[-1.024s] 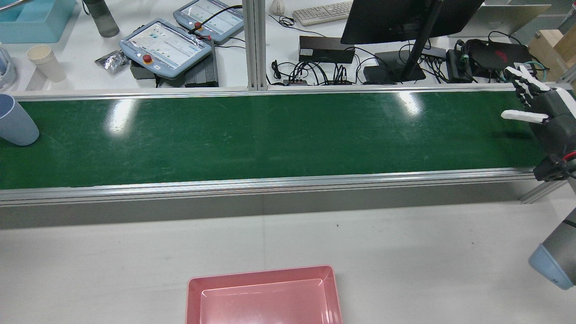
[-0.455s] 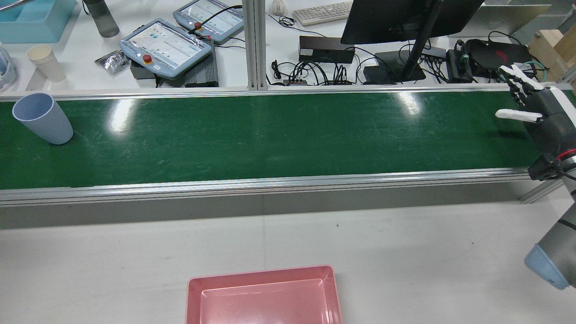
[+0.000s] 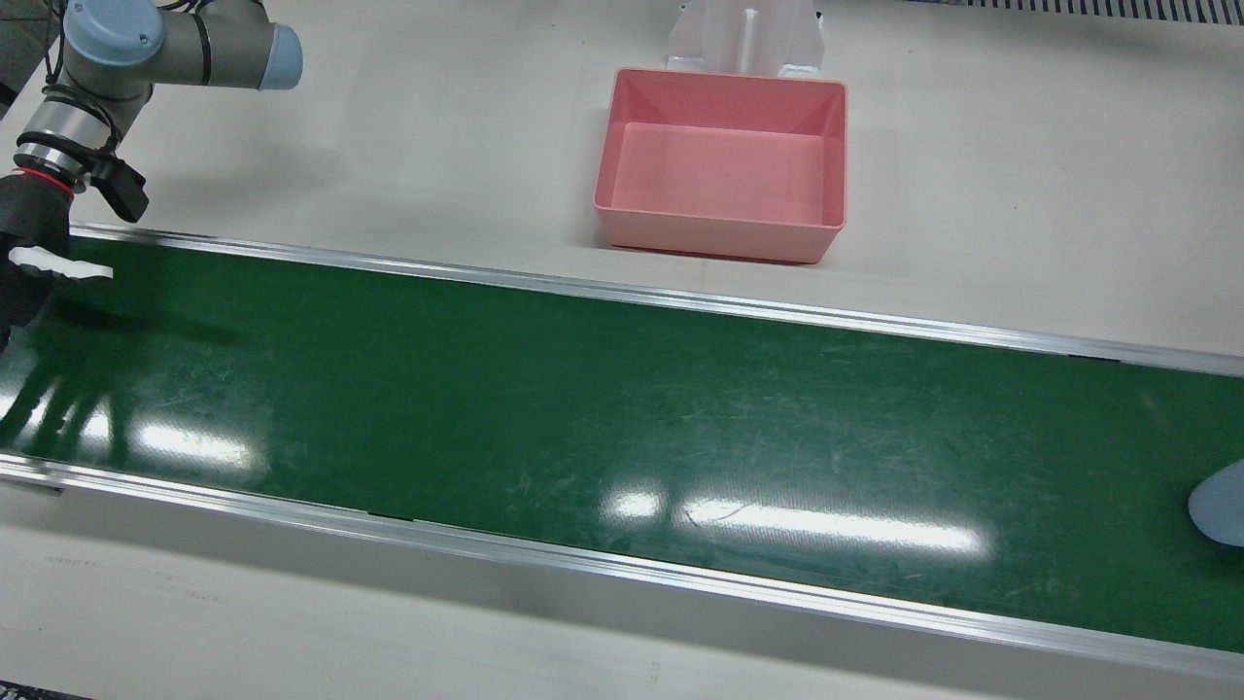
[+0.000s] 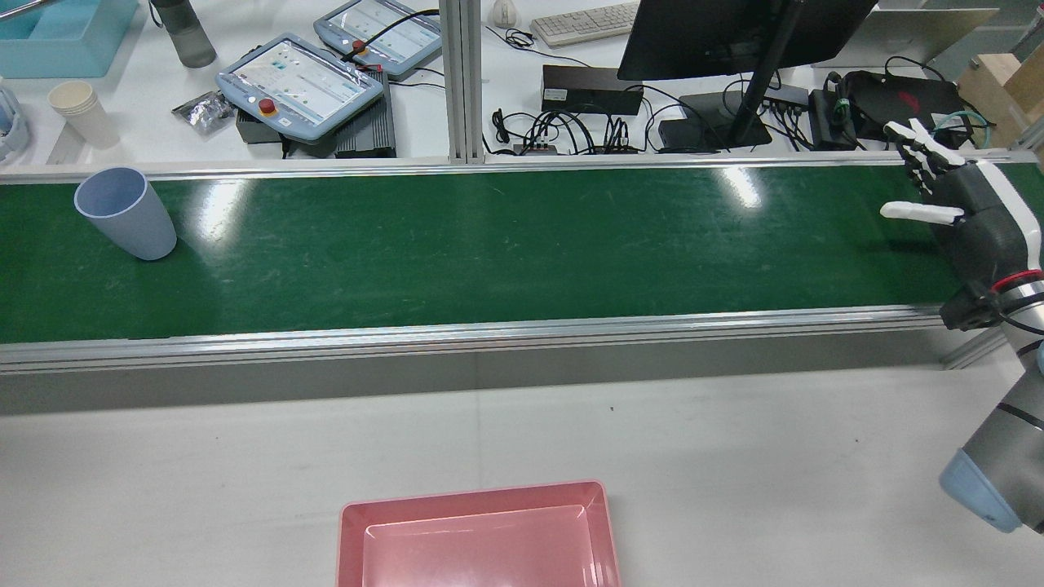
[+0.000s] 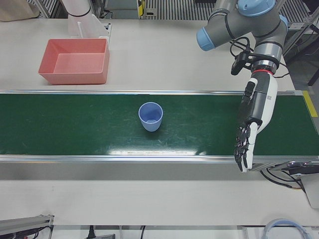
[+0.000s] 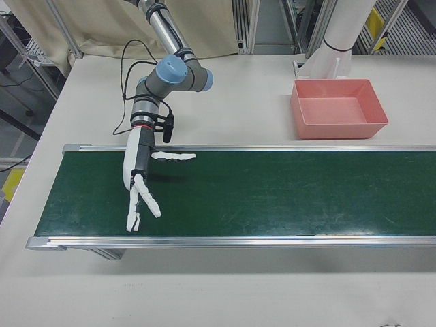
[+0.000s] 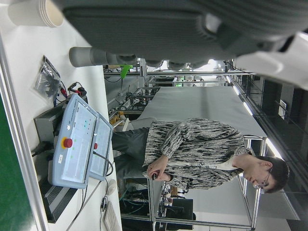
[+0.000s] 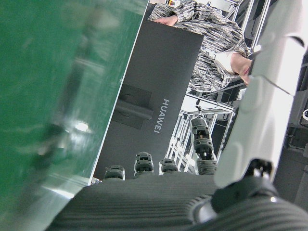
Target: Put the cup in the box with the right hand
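Observation:
A light blue cup [image 4: 126, 214] stands upright, mouth up, on the green conveyor belt [image 4: 522, 244] near its left end in the rear view. It also shows in the left-front view [image 5: 150, 116] and at the right edge of the front view [image 3: 1220, 506]. My right hand [image 4: 962, 204] is open and empty over the belt's other end, far from the cup, fingers spread [image 6: 139, 180]. My left hand [image 5: 251, 124] is open and empty, stretched over the belt beyond the cup. The empty pink box [image 4: 473, 492] sits on the white table [image 3: 714, 236].
Behind the belt's far rail stand teach pendants [image 4: 298, 81], stacked paper cups [image 4: 81, 114], a monitor [image 4: 734, 33] and cables. A person [image 7: 202, 154] stands beyond that desk. White tabletop [image 4: 734, 456] lies between the belt and the box.
The cup has travelled along the belt toward the middle, from the rear view's left edge to fully in view. My right hand has shifted slightly inward over the belt, still open.

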Controlling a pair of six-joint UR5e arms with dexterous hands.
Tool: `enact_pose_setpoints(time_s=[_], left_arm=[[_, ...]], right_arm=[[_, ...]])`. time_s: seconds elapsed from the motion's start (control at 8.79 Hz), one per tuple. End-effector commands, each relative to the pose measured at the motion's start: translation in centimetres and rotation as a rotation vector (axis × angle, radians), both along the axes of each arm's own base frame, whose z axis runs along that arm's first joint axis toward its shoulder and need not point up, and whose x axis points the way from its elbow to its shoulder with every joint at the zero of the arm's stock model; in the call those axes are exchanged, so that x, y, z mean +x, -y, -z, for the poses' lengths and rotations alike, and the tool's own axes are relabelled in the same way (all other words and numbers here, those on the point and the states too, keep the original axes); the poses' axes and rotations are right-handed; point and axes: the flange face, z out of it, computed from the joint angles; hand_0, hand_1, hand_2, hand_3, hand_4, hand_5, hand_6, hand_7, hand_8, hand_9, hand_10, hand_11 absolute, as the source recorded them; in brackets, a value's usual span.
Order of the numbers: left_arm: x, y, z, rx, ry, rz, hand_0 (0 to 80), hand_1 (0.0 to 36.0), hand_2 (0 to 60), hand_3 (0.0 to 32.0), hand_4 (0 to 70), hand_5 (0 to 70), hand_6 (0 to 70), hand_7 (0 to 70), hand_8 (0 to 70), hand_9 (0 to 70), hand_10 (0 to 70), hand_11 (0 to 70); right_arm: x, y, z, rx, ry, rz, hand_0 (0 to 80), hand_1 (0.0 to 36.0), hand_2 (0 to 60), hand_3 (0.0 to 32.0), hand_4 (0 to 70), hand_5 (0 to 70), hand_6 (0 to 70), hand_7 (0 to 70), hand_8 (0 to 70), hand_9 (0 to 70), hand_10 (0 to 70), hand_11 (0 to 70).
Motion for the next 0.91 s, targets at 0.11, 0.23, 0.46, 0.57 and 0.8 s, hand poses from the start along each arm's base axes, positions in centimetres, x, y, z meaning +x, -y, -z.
enact_pose_setpoints(time_s=[0.11, 0.23, 0.46, 0.57, 0.8], left_arm=[[0.0, 0.0, 0.0, 0.000, 0.000, 0.000, 0.0, 0.0, 0.0, 0.0, 0.0, 0.0, 0.0, 0.0, 0.0, 0.0, 0.0, 0.0], [0.0, 0.0, 0.0, 0.000, 0.000, 0.000, 0.0, 0.0, 0.0, 0.0, 0.0, 0.0, 0.0, 0.0, 0.0, 0.0, 0.0, 0.0], [0.0, 0.0, 0.0, 0.000, 0.000, 0.000, 0.0, 0.0, 0.0, 0.0, 0.0, 0.0, 0.0, 0.0, 0.0, 0.0, 0.0, 0.0], [0.0, 0.0, 0.0, 0.000, 0.000, 0.000, 0.0, 0.0, 0.0, 0.0, 0.0, 0.0, 0.0, 0.0, 0.0, 0.0, 0.0, 0.0], [0.0, 0.0, 0.0, 0.000, 0.000, 0.000, 0.0, 0.0, 0.0, 0.0, 0.0, 0.0, 0.0, 0.0, 0.0, 0.0, 0.0, 0.0]], right_arm=[[-2.7, 1.2, 4.6, 0.034, -0.005, -0.004, 54.6, 21.6, 0.0, 5.6, 0.0, 7.8, 3.0, 9.3, 5.7, 6.7, 0.0, 1.3], [-3.6, 1.1, 6.2, 0.025, -0.010, -0.004, 56.0, 22.9, 0.0, 5.8, 0.0, 7.9, 3.4, 11.7, 5.7, 7.3, 0.0, 1.0], [-6.6, 0.7, 7.9, 0.025, -0.001, 0.000, 57.4, 23.8, 0.0, 6.8, 0.0, 8.3, 3.2, 10.9, 5.6, 6.8, 0.0, 0.9], [-7.5, 0.5, 8.1, 0.026, -0.004, 0.013, 57.0, 23.4, 0.0, 6.2, 0.0, 8.2, 3.2, 10.7, 5.7, 6.8, 0.0, 1.0], [-8.6, 0.1, 8.1, 0.025, -0.002, 0.013, 56.9, 22.9, 0.0, 5.6, 0.0, 8.0, 3.4, 11.8, 5.9, 7.3, 0.0, 1.4]])
